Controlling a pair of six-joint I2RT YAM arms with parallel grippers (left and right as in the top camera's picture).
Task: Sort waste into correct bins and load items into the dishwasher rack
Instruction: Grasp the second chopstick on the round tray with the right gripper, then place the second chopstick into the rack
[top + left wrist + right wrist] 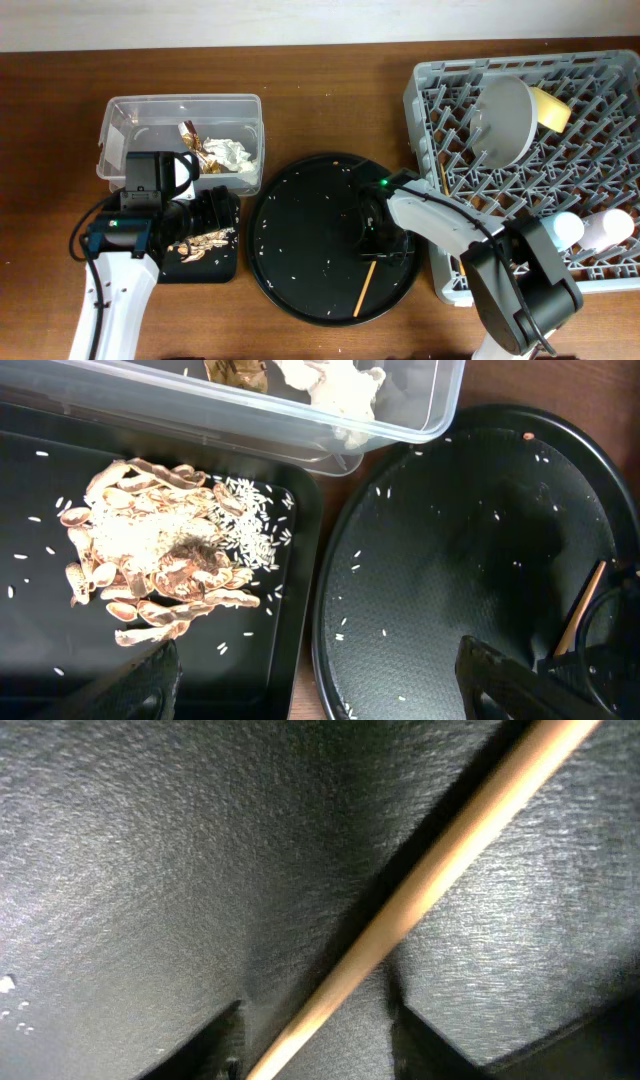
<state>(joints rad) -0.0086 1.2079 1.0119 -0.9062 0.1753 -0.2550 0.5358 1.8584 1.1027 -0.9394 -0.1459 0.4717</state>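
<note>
— Why is the right gripper (315, 1030) so low on the round tray (300, 240)?
— Its jaws are apart, straddling the chopstick (430, 880) lying flat between them, probably to pinch it. The rack (590, 130) stands just beside it.
— And the left gripper (320, 678)?
— Spread wide and empty, with the food scraps (160, 570) below it.

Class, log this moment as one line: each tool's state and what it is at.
left tool: open, over small black tray | right tool: open, straddling chopstick on round black tray | rack: plate loaded

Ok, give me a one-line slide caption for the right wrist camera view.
Right hand open around a wooden chopstick lying on the round black tray.
</note>
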